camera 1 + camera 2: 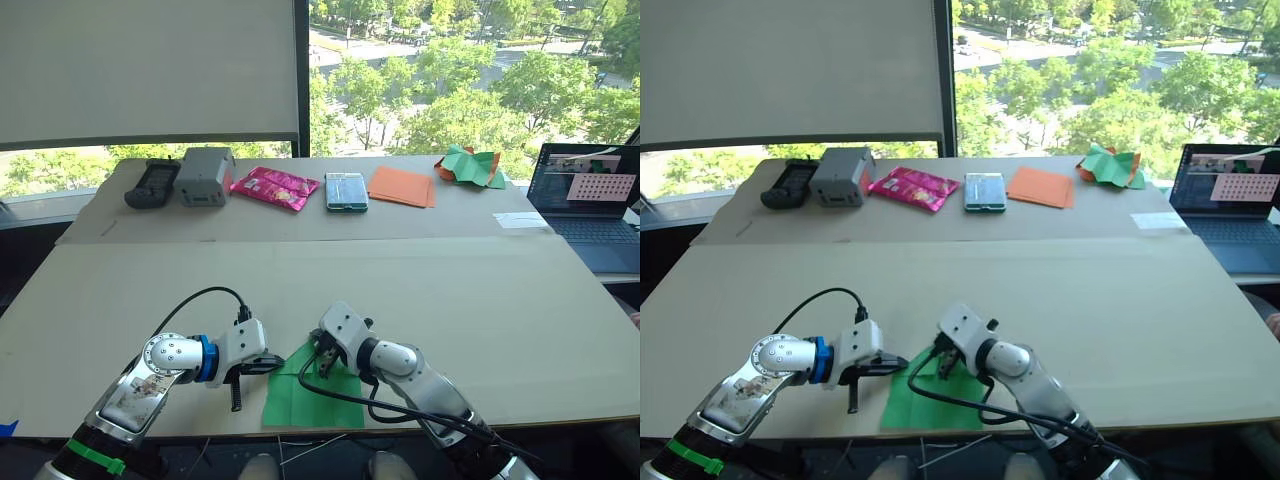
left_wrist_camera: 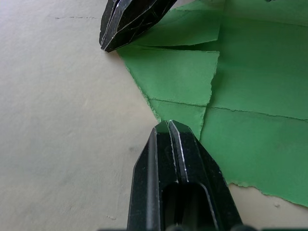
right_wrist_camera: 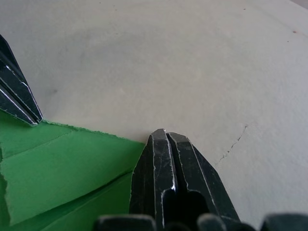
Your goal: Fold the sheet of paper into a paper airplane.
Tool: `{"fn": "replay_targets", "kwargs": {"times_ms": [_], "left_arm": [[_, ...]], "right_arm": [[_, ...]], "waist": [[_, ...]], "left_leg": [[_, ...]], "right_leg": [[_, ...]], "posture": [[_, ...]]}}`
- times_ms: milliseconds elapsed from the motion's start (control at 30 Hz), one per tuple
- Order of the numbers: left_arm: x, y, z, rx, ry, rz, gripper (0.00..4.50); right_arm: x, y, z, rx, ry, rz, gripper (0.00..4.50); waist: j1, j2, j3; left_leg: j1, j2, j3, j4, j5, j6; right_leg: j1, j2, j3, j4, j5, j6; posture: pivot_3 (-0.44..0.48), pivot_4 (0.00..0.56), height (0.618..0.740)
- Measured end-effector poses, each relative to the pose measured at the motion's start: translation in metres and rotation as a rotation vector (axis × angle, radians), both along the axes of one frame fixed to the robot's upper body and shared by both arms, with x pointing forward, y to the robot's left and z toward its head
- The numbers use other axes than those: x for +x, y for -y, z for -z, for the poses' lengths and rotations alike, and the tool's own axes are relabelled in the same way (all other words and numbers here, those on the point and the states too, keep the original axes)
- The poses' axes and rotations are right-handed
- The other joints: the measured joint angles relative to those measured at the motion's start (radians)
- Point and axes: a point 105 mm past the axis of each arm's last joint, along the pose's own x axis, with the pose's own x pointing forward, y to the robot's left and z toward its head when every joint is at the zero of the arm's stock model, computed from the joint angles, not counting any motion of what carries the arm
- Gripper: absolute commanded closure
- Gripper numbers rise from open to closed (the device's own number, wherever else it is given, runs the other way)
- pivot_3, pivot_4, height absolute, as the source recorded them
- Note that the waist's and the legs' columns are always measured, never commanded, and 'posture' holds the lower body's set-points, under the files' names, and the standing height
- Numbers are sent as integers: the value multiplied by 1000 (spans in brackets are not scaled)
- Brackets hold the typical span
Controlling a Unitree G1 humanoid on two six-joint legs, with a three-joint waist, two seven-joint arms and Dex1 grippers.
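Thin bright green sheet of paper (image 1: 305, 395), flat on the pale table (image 1: 480, 300) near the front edge, with fold lines, flaps folded over and rough torn-looking edges. Left gripper (image 1: 262, 363) with black pointed fingers pressed together, tip down on the paper's left edge, holding nothing. Right gripper (image 1: 322, 358) closed too, tip resting at the paper's far edge. Smooth orange sheets (image 1: 402, 186) far back.
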Motion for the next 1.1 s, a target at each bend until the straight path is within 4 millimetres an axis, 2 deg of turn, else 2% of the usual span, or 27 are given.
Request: {"fn": "replay_targets", "kwargs": {"times_ms": [333, 667, 867, 1000, 1100], "left_arm": [[-5, -1, 2, 10, -17, -3, 4483], [-17, -22, 0, 44, -40, -30, 4483], [-16, -24, -2, 38, -40, -42, 4483], [-11, -22, -9, 14, -61, -61, 4483], [-6, -22, -20, -34, -85, -97, 4483]], "right_arm": [[0, 1, 1, -62, 59, -39, 4500], [-1, 0, 1, -70, 61, -50, 4500], [0, 0, 0, -73, 64, -58, 4500], [2, 1, -4, -59, 82, -59, 4500], [7, 6, -19, -2, 93, -43, 4500]], "waist": [[6, 0, 0], [6, 1, -1], [6, 0, 0], [8, 1, 5], [16, -4, 20]], "left_leg": [[1, 0, 0, 1, -1, -1], [4, 0, 0, 1, -4, -6], [4, -1, 1, 1, -5, -7], [1, -1, 1, 1, -5, -7], [-6, -1, 0, 1, -4, -7]], "right_leg": [[0, -1, 0, 0, -5, -1], [0, -3, -1, -1, -6, -1], [-2, -8, -7, -2, -6, -1], [-7, -9, -7, -2, -6, -1], [-14, -8, -9, -2, -6, -1]], "posture": [[0, 150, 706], [0, 150, 706], [0, 150, 706], [0, 150, 706], [0, 150, 706]]}}
